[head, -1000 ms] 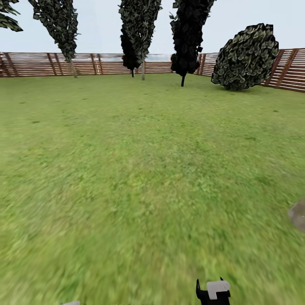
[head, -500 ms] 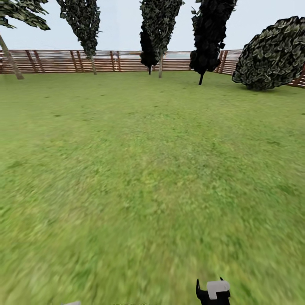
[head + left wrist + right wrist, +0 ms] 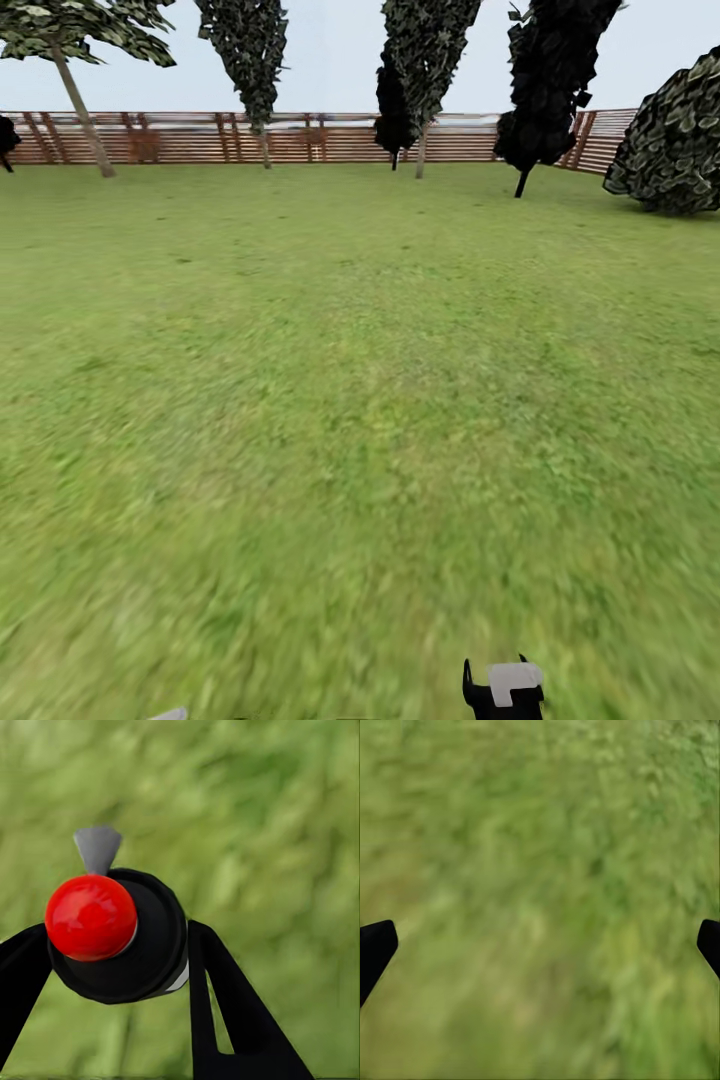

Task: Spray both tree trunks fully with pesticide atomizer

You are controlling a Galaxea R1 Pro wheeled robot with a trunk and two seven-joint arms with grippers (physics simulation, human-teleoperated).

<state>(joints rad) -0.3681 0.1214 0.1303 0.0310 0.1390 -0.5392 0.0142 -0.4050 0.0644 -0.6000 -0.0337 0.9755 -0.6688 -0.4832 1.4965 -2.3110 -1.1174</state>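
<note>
Green lawn spreads from the near edge of the head view out to a brown horizontal-slat wooden fence running along the far side under a pale sky. At the far left stands a tree with a broad crown of blocky green leaves on a bare, leaning grey-brown tree trunk that meets the grass just in front of the fence. Further right along the fence rise narrow dark columnar trees, one nearly black, and at the far right edge sits a rounded dark bush. At the near bottom edge, right of centre, a black and white part of the robot's right arm pokes into view. In the left wrist view the left gripper has its black fingers closed on the pesticide atomizer, a black cylindrical bottle seen end-on with its glossy red top facing the camera and a small grey nozzle tab sticking out beyond it; blurred grass lies behind. In the right wrist view the right gripper has its two black fingers spread wide apart at opposite edges, with nothing between them but blurred grass.
</note>
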